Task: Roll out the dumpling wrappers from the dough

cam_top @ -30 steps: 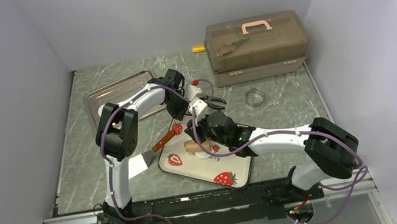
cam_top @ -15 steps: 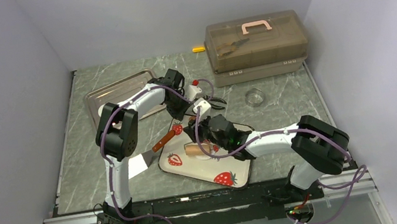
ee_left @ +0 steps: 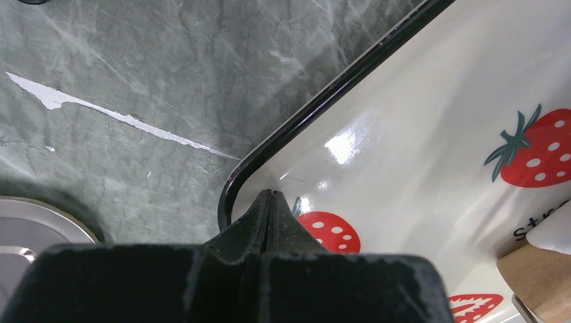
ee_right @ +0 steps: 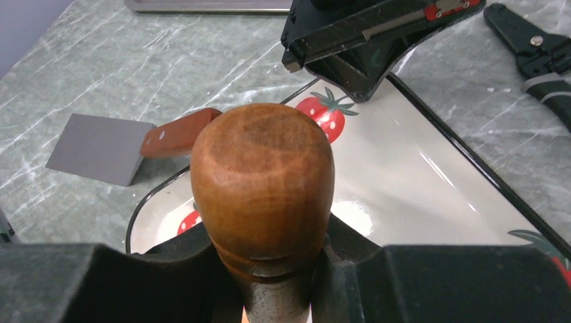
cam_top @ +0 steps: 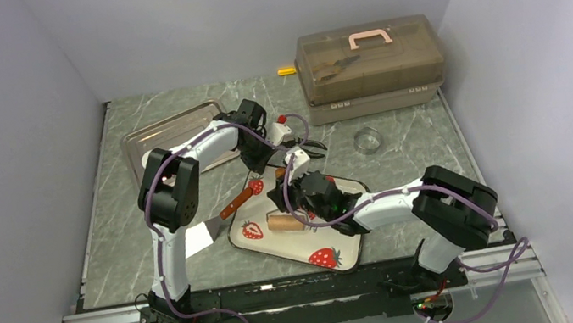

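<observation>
Marbled green table (cam_top: pixel 105 231). The strawberry tray (cam_top: pixel 287 247) sits skewed, close to the table's near edge, about mid-width.

Right gripper (ee_right: pixel 269 266): we see its jaws clamped on the neck of the wooden rolling pin (ee_right: pixel 262 168), the knob end facing the wrist camera. The pin lies low over the tray's middle.

Left gripper (ee_left: pixel 269 202): jaws pressed together with nothing between them. The tips are at the tray's far-left corner, just inside the black rim beside a printed strawberry. We cannot tell whether they touch the tray.

Dough (ee_left: pixel 556 232): a white patch on the tray against the pin's end, covering part of the printed lettering. From above it is hidden by the right gripper.

Scraper's blade lies on the table left of the tray, its handle reaching over the tray's left rim. Steel tray (cam_top: pixel 176 135) sits toward the table's far-left corner, and the toolbox (cam_top: pixel 366 59) at the far-right corner.
</observation>
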Controlling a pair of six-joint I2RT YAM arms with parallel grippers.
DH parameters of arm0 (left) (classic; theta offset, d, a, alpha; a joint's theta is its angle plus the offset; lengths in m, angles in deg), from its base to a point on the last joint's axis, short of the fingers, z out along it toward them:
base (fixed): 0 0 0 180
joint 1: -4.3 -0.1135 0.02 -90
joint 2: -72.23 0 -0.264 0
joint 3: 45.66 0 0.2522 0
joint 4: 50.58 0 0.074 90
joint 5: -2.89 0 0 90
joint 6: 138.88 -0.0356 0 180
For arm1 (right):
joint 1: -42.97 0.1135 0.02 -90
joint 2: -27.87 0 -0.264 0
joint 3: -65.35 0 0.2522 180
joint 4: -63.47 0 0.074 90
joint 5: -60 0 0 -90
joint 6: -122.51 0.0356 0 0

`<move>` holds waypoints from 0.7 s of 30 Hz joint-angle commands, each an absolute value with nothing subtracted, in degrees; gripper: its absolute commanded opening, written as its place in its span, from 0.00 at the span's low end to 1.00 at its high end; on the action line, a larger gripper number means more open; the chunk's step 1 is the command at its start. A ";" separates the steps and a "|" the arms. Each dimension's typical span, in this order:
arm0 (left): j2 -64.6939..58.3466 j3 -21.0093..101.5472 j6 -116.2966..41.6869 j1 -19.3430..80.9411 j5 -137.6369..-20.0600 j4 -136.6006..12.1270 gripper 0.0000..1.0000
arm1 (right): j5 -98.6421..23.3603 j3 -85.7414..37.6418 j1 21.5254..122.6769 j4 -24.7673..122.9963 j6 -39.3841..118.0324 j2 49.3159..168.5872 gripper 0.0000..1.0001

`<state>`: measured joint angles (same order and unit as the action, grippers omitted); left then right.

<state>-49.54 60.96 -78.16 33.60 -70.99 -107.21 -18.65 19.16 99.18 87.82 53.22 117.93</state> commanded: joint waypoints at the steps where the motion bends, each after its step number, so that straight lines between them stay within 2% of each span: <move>1: -51.29 61.02 -79.03 33.59 -72.61 -105.92 0.00 | -20.67 25.65 100.54 63.44 52.94 123.02 0.00; 12: -51.43 61.18 -79.08 33.64 -72.61 -106.10 0.00 | -20.91 19.29 100.94 57.80 47.28 122.43 0.00; 18: -51.69 61.57 -79.04 33.65 -72.50 -106.36 0.00 | -20.92 10.70 100.44 52.65 39.69 115.67 0.00; 21: -51.70 61.54 -79.03 33.61 -72.52 -106.36 0.00 | -24.75 6.69 97.38 52.41 38.95 110.44 0.00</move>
<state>-49.54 60.96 -78.14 33.64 -70.97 -107.23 -21.75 9.70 100.53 67.05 47.47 115.48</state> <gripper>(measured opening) 0.010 0.341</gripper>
